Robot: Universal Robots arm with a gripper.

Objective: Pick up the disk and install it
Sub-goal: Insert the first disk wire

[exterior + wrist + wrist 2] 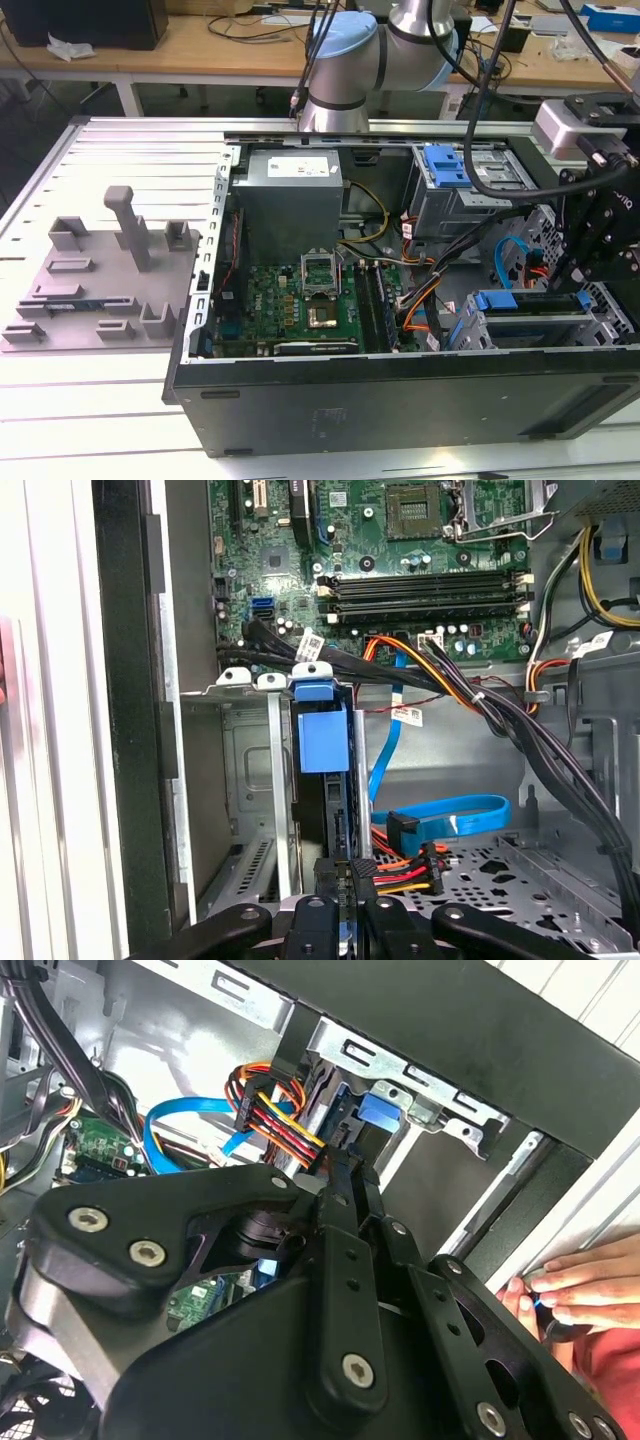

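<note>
The disk (323,742) stands on edge in a slot of the metal drive cage (240,770) inside the open computer case, its bright blue frame toward the motherboard. My gripper (346,872) is shut on the disk's near edge, with the black fingers close together. In the second wrist view the gripper (350,1175) reaches toward the disk's blue frame (378,1110) in the cage. In the exterior view the gripper (580,280) hangs over the case's right end, at the disk (500,300) in the cage.
Orange, red and blue cables (440,675) run right beside the cage. A person's hand (575,1285) rests outside the case wall. The motherboard (300,300), a grey metal box (290,195) and a blue latch (445,165) lie inside the case. A grey fixture (100,270) sits at the exterior view's left.
</note>
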